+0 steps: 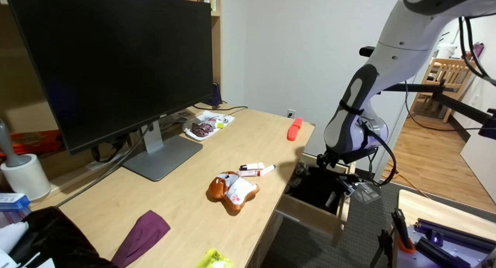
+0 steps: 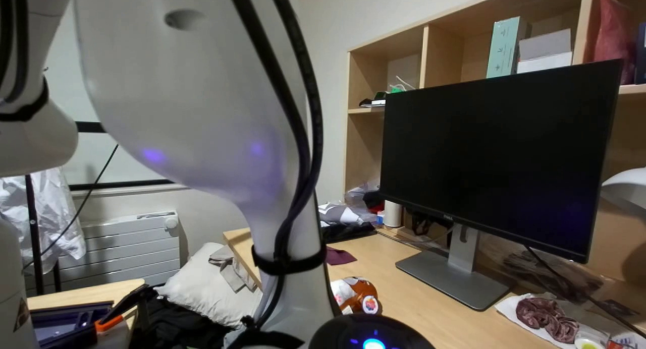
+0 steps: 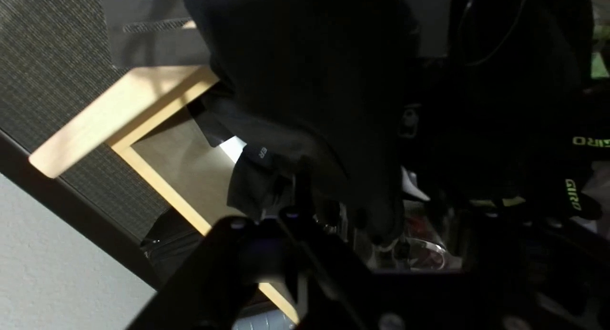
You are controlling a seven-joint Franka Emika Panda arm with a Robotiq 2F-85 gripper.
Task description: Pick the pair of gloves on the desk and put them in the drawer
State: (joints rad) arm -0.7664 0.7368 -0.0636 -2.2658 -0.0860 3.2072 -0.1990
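Black gloves lie in the open wooden drawer [image 1: 310, 215]. In the wrist view a black glove with yellow-green GIRO lettering [image 3: 573, 194] is at the right, and a large dark fabric piece [image 3: 305, 91] fills the middle. The drawer's pale rim [image 3: 167, 191] runs along the left there. My gripper [image 3: 381, 211] points down at the drawer contents with its dark fingers spread apart. Dark fabric and clear plastic show between and beyond the fingers. In an exterior view the gripper [image 1: 331, 159] is over the drawer, its fingertips lost against the black contents. The arm hides the drawer elsewhere.
The desk [image 1: 186, 217] holds a monitor [image 1: 116, 59], a plush toy [image 1: 234, 188], small tubes [image 1: 252, 169], a red case [image 1: 294, 129], purple cloth [image 1: 141, 237] and a yellow packet [image 1: 214, 259]. A low table with tools [image 1: 445, 237] stands near the drawer.
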